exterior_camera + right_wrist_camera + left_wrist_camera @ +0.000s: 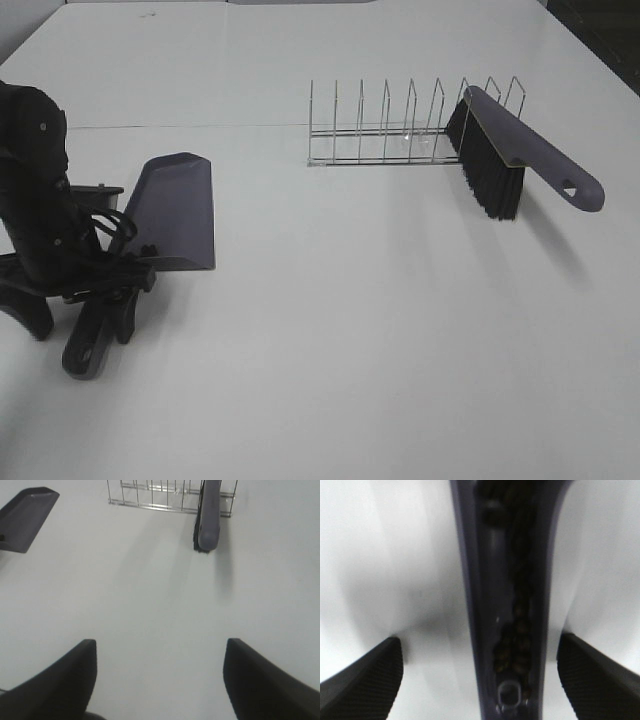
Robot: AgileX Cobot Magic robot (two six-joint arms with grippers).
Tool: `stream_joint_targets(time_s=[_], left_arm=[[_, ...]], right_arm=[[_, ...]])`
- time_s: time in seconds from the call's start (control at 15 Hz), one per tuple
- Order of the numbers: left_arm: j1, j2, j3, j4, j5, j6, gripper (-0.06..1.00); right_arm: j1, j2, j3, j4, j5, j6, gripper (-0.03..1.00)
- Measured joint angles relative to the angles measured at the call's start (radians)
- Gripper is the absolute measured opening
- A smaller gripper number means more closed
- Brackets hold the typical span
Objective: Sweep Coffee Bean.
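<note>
Left gripper (480,680), jaws spread wide, with the dustpan handle (507,605) running between the two black pads (365,680) and touching neither. Coffee beans (512,655) lie heaped in the channel of that handle, a blurred dark string running along its length. In the high view the left arm (40,200) stands at the near-left of the white table (350,350), with the grey dustpan (172,210) lying flat beside it, handle end toward the near side. Right gripper (160,680), likewise spread open, hangs over bare table and holds nothing. Far right of centre stands a wire rack (400,125); the brush (500,150) leans in its right end, black bristles down, its grey handle pointing right and near.
</note>
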Motion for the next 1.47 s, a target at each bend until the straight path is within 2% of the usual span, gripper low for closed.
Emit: stream_joint_targets(time_s=[0.07,0.27,0.47,0.67,0.93,1.07,1.27,1.47], left_arm=[[0.000,0.005,0.002,0.015,0.101,0.005,0.77],[0.000,0.007,0.020,0.075,0.236,0.015,0.77],[0.000,-0.073,0.030,0.109,0.212,0.011,0.77],[0.000,-0.204,0.046,0.097,0.250,0.011,0.77],[0.000,-0.532,0.193,0.057,0.245,0.053,0.77],[0.000,-0.795,0.353,0.057,0.206,0.092,0.77],[0.000,-1.113,0.513,0.057,0.163,0.098,0.77],[0.000,-1.383,0.598,0.057,0.167,0.100,0.77]], right_arm=[[0.000,-0.024,0.000,0.000,0.006,0.000,0.68],[0.000,-0.125,0.004,-0.014,0.133,0.000,0.68],[0.000,-0.158,0.012,-0.048,0.157,0.000,0.68],[0.000,-0.158,0.012,-0.050,0.157,0.000,0.68],[0.000,-0.158,0.012,-0.050,0.157,0.000,0.68],[0.000,-0.158,0.012,-0.050,0.157,0.000,0.68],[0.000,-0.158,0.012,-0.050,0.157,0.000,0.68],[0.000,-0.158,0.012,-0.050,0.157,0.000,0.68]])
